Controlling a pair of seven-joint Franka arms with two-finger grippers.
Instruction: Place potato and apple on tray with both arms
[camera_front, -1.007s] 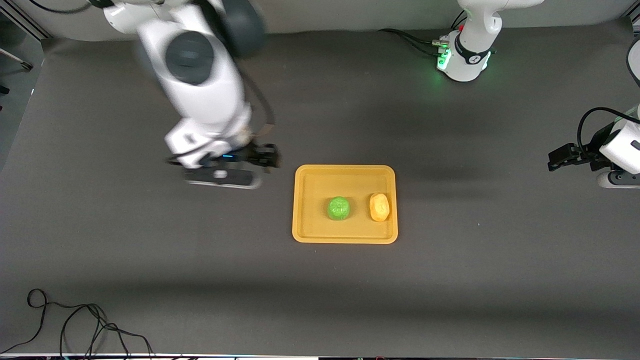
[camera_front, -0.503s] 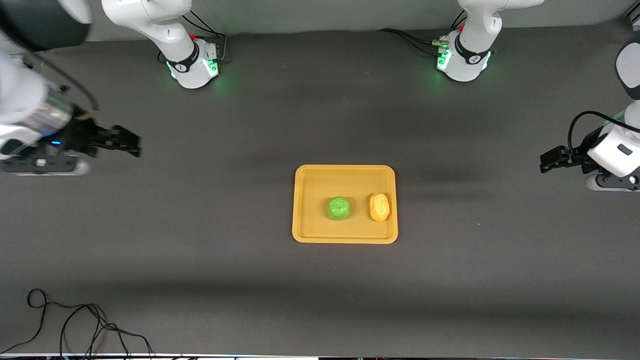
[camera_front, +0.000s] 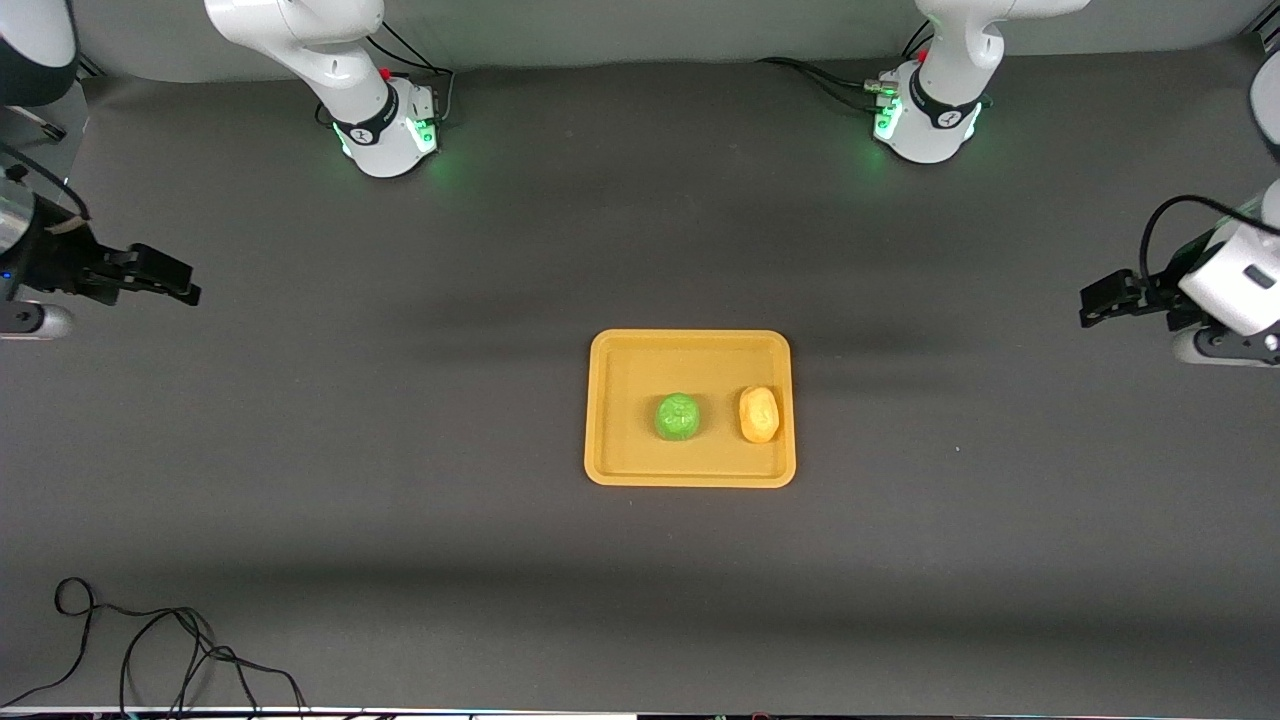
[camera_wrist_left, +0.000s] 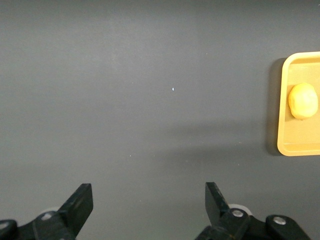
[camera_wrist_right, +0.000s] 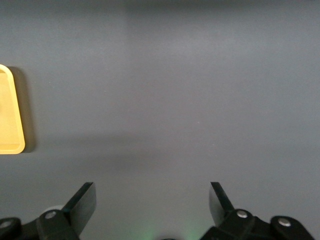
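The orange-yellow tray (camera_front: 620, 360) lies in the middle of the table. The green apple (camera_front: 678, 416) and the yellow-tan potato (camera_front: 759, 413) rest in it side by side, the potato toward the left arm's end. My left gripper (camera_front: 1092, 300) is open and empty over bare table at the left arm's end. My right gripper (camera_front: 175, 283) is open and empty over bare table at the right arm's end. The left wrist view shows its open fingers (camera_wrist_left: 82, 202), the tray's edge (camera_wrist_left: 282, 100) and the potato (camera_wrist_left: 303, 101). The right wrist view shows open fingers (camera_wrist_right: 85, 200) and the tray's corner (camera_wrist_right: 11, 125).
The two arm bases (camera_front: 385, 130) (camera_front: 925, 125) stand at the table's edge farthest from the front camera. A black cable (camera_front: 150, 650) lies looped at the near corner at the right arm's end.
My right arm has swung away from beside the tray to the right arm's end of the table. My left gripper has barely shifted. The apple and potato have not moved.
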